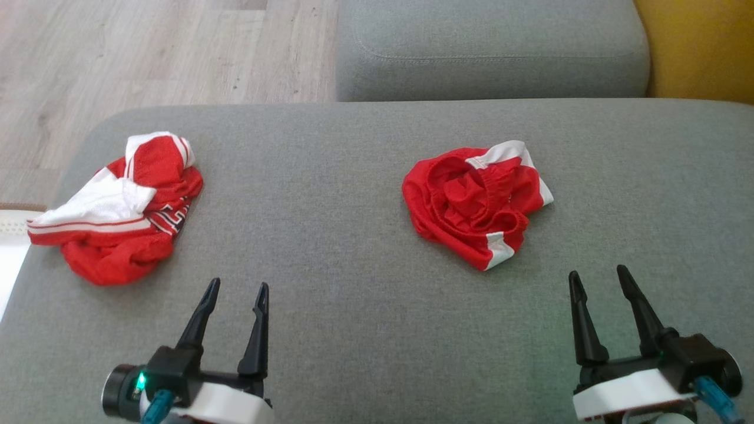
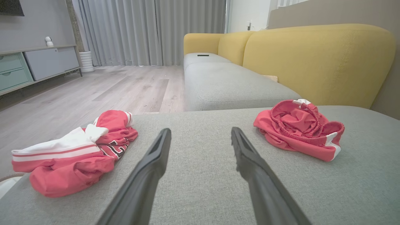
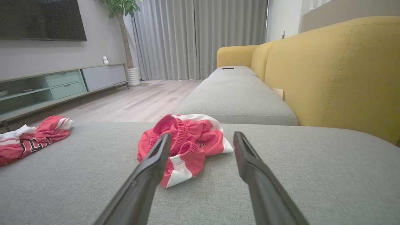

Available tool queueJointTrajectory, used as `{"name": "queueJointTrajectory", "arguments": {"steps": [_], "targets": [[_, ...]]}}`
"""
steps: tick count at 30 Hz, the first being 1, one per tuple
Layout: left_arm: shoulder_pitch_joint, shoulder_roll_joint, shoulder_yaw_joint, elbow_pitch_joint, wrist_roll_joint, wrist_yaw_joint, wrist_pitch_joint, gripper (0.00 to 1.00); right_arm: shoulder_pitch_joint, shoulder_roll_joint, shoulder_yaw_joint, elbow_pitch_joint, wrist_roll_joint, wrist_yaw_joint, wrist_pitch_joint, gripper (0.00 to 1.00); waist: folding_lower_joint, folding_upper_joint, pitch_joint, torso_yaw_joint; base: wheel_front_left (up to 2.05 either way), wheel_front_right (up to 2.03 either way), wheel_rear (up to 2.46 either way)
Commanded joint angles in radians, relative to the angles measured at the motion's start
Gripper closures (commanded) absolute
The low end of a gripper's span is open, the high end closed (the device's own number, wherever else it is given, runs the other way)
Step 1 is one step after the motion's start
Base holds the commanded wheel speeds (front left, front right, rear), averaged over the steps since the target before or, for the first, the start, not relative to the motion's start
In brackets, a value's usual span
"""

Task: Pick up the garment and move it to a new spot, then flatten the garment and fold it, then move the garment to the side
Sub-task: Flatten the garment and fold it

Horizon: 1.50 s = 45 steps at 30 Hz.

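Seemingly nothing begun: red shorts [image 1: 474, 200] lie bunched right of centre on the sofa cushion [image 1: 353, 330], red-and-white jersey [image 1: 118, 212] crumpled at its left edge, left pincer [image 1: 239, 284] and right pincer [image 1: 597, 271] hover near side, fingers apart, empty; pick-up, flattening, folding all ahead.

The shorts [image 1: 477, 203], toward three o'clock in the head view, are red with white side panels. The jersey [image 1: 118, 212] at nine o'clock is red with white, red-striped bands (and black lettering). The cushion [image 1: 353, 330] is flecked grey, the sofa back [image 1: 701, 47] at one o'clock mustard yellow, and the floor [image 1: 147, 53] at eleven pale wood-grain. The left gripper [image 1: 239, 284] and right gripper [image 1: 597, 271] have black fingers.
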Motion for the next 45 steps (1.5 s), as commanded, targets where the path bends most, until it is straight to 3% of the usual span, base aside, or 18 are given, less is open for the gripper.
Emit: {"name": "queueJointTrajectory", "arguments": {"steps": [1, 27, 36, 45], "targets": [[-0.048, -0.006, 0.034, -0.028, 0.006, 0.0, -0.012, 0.0, -0.039, -0.005, 0.021, -0.025, 0.008, -0.001, -0.006, 0.0, 0.0001, -0.0001, -0.001, -0.002, 0.0, 0.0, 0.0], [-0.067, -0.008, 0.01, 0.015, 0.022, -0.02, -0.012, 0.0, -0.06, -0.005, 0.038, -0.048, 0.006, -0.001, -0.006, 0.0, 0.0001, -0.0001, 0.046, -0.038, 0.0, 0.0, 0.0], [-0.318, -0.008, -0.181, 0.21, 0.09, -0.101, -0.012, 0.0, -0.142, -0.005, 0.065, -0.101, -0.008, -0.001, -0.006, 0.0, 0.0001, -0.0001, 0.183, -0.124, 0.0, 0.0, 0.0], [-0.659, -0.008, -0.416, 0.48, 0.107, -0.12, -0.005, 0.0, -0.184, -0.005, 0.064, -0.117, -0.005, -0.001, -0.006, 0.0, 0.0001, -0.0001, 0.269, -0.218, 0.0, 0.0, 0.0]]}}
